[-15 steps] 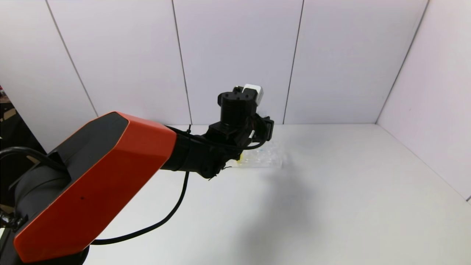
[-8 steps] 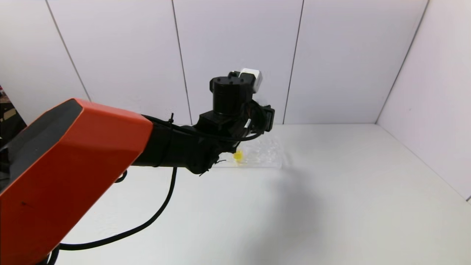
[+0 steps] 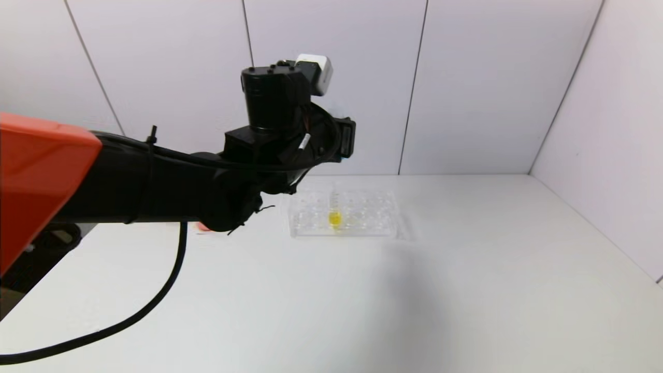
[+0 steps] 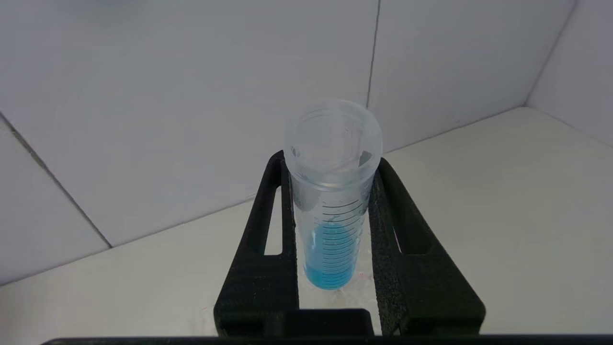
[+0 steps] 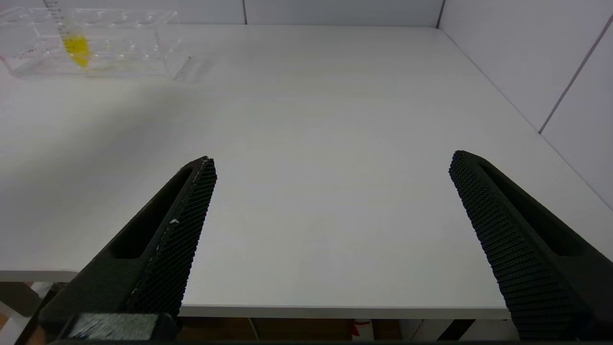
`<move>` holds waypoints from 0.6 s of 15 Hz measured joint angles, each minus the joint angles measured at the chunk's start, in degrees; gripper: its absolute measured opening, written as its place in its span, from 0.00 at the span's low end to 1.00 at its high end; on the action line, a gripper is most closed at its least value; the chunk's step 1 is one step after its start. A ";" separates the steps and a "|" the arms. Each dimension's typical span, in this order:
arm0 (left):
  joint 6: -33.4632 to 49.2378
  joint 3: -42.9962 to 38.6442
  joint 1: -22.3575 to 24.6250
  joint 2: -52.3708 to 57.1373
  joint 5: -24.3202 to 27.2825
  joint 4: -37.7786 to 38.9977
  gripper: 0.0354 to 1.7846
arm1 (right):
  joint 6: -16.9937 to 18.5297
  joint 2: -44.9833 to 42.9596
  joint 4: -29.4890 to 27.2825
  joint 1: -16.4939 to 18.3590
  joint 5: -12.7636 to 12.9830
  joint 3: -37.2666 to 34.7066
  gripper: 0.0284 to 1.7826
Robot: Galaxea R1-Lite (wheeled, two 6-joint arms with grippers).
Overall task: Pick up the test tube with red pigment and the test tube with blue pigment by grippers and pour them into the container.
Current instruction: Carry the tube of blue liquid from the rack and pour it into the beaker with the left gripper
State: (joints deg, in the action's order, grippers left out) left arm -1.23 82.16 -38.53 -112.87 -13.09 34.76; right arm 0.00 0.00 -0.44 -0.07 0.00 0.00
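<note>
The test tube with blue pigment (image 4: 332,206) stood clamped between the two fingers of the left tool (image 4: 330,215), mouth toward the camera at frame centre, blue liquid pooled at its lower end. Compared with a second before, the left arm had risen toward the upper left of the head view, uncovering the clear tube rack (image 3: 344,214) at mid-frame on the white bench (image 3: 414,290). One tube with yellow liquid (image 3: 335,213) stood in the rack. The right tool (image 5: 330,239) hung spread wide and empty above the bench's near edge.
</note>
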 joint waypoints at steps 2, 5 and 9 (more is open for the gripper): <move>0.00 -1.21 1.68 1.94 0.00 -0.04 0.24 | 0.00 0.00 0.00 0.00 0.00 0.00 1.00; -0.06 -2.60 5.02 3.84 0.00 -0.09 0.24 | 0.00 0.00 0.00 0.00 0.00 0.00 1.00; -0.39 -5.35 11.03 6.10 0.09 -0.09 0.24 | 0.00 0.00 0.00 0.00 0.00 0.00 1.00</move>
State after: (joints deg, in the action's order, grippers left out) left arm -1.62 76.81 -27.50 -106.78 -13.01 34.67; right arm 0.00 0.00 -0.44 -0.07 0.00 0.00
